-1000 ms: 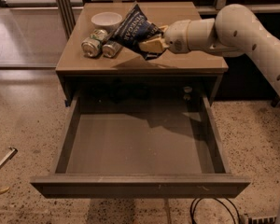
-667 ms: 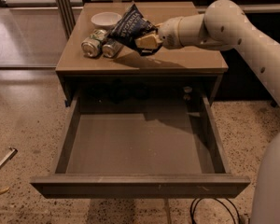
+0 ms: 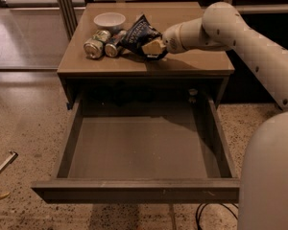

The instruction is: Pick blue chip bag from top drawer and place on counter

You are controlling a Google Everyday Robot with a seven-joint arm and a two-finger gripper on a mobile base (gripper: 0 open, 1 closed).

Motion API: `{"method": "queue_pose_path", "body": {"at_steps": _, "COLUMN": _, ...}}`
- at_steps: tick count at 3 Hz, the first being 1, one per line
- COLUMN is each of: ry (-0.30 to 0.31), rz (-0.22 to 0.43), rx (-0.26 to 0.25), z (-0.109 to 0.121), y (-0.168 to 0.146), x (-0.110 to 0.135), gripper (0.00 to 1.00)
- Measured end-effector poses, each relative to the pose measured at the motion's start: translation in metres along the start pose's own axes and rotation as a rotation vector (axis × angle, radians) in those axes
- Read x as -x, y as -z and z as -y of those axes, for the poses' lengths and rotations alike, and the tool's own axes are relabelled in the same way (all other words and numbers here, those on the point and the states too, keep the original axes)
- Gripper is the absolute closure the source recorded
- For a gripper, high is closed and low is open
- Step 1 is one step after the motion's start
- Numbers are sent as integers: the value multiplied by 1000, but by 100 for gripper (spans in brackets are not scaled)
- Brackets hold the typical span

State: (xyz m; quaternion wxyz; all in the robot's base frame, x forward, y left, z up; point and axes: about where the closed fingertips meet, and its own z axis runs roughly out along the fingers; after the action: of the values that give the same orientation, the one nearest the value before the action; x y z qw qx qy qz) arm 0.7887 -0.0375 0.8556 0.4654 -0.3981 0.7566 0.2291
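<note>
- The top drawer fills the lower centre of the frame. It is pulled fully open, and its grey-brown floor holds nothing that can be seen. The bag is out of it, so the picking part of the task looks done.
- The robot's white arm reaches in from the right edge and runs up and left across the frame towards the cabinet top. A rounded part of its body covers the lower right corner.
- The tan surface of the cabinet lies in the upper centre, above the open drawer. This is where the bag has to end up.
- The blue chip bag is over that surface, just left of upper centre. It stands tilted, with its top pointing up. Its lower edge seems to touch the surface or sit just above it; which one cannot be told.
- The end effector is at the bag's lower right corner, its tan fingers opening at the foil.
- Judged from this, what remains is to let go of the bag and draw the arm clear.
- Two silver-green cans lie on their sides just left of the bag, the nearer one close against it.
- A small white bowl sits behind the cans, towards the upper left.
</note>
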Motion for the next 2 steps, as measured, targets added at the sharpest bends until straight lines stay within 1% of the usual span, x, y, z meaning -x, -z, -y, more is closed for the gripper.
{"method": "queue_pose_path", "body": {"at_steps": 1, "ry": -10, "rz": -23, "rx": 4, "z": 3, "y": -1, "x": -15, "gripper": 59}}
{"method": "queue_pose_path", "body": {"at_steps": 2, "ry": -10, "rz": -24, "rx": 4, "z": 3, "y": -1, "x": -15, "gripper": 35}}
